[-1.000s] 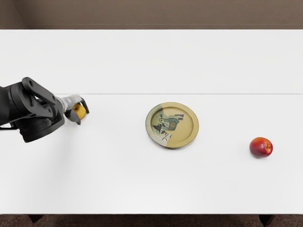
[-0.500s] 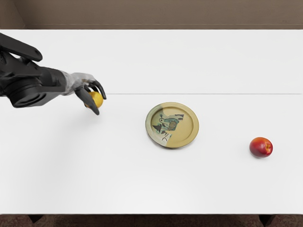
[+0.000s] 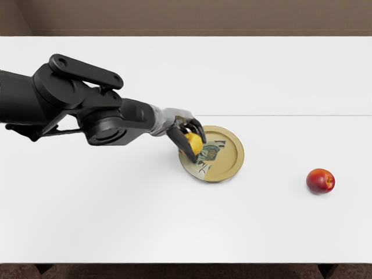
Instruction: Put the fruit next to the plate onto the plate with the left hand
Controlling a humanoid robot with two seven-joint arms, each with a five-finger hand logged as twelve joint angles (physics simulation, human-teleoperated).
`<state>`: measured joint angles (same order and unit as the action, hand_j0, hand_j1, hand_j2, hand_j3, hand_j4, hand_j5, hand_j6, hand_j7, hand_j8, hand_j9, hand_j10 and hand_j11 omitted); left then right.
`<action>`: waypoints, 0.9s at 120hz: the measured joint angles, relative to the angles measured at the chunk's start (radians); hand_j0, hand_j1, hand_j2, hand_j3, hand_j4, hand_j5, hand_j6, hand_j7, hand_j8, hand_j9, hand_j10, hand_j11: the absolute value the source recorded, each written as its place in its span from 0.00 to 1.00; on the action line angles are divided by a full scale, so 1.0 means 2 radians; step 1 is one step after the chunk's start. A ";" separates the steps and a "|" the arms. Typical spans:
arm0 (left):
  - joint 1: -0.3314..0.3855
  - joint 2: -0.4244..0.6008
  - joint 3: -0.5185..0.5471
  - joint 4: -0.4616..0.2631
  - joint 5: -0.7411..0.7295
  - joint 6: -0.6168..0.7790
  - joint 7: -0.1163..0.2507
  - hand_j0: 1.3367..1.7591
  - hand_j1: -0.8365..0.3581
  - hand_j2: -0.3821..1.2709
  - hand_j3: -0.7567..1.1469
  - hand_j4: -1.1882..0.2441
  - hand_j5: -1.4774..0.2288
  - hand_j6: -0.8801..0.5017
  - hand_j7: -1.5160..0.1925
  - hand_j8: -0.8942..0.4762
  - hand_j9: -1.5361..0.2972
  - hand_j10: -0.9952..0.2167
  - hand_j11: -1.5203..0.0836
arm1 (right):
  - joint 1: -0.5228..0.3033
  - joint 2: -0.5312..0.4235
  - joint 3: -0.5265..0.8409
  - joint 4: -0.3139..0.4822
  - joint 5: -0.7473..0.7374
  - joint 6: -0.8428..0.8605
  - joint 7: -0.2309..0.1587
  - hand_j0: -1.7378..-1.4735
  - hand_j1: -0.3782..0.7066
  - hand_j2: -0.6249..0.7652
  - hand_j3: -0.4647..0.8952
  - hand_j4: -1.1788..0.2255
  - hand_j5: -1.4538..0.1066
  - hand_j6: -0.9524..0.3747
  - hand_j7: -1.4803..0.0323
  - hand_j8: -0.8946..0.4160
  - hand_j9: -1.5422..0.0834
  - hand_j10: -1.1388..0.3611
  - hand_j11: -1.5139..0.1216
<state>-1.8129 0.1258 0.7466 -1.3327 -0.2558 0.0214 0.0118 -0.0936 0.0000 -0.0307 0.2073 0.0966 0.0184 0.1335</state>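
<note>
The black-and-grey left hand (image 3: 186, 132) has its dark fingers curled round a small round yellow fruit (image 3: 195, 143). The fruit sits within the grasp over the left edge of the single olive-gold round plate with a painted centre (image 3: 231, 156). The fingers cover too much of it to tell its long axis. One red-orange round fruit (image 3: 320, 181) lies well off to the hand's right. Everything rests on a white table (image 3: 174, 226), with a brown wall (image 3: 174, 14) behind.

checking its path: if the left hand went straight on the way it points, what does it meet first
Most likely the plate: the left hand, shut on the yellow fruit, points right and slightly down over its left rim. Height above it is unclear.
</note>
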 joint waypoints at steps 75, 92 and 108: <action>0.010 -0.013 -0.022 0.038 0.019 0.002 0.001 0.73 0.39 0.45 0.40 0.39 0.26 0.36 0.27 0.38 0.24 0.23 0.24 | 0.000 0.000 0.000 0.000 0.000 0.000 0.000 0.30 0.04 0.45 0.34 0.83 0.92 0.71 0.97 0.68 0.94 0.75 0.92; 0.011 -0.015 -0.030 0.042 0.018 0.006 0.000 0.74 0.59 0.35 0.40 0.54 0.49 0.30 0.51 0.33 0.47 0.44 0.51 | 0.000 0.000 0.000 0.000 0.000 0.000 0.000 0.30 0.04 0.45 0.34 0.83 0.92 0.71 0.97 0.68 0.94 0.75 0.92; 0.011 -0.017 -0.033 0.045 0.018 0.007 0.000 0.75 0.73 0.30 0.40 0.64 0.63 0.41 0.65 0.44 0.60 0.58 0.68 | 0.000 0.000 0.000 0.000 0.000 0.000 0.000 0.30 0.04 0.45 0.34 0.83 0.92 0.71 0.97 0.68 0.94 0.75 0.92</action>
<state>-1.7913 0.0917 0.6813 -1.2433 -0.2199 0.0347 0.0109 -0.0936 0.0000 -0.0307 0.2080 0.0966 0.0184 0.1335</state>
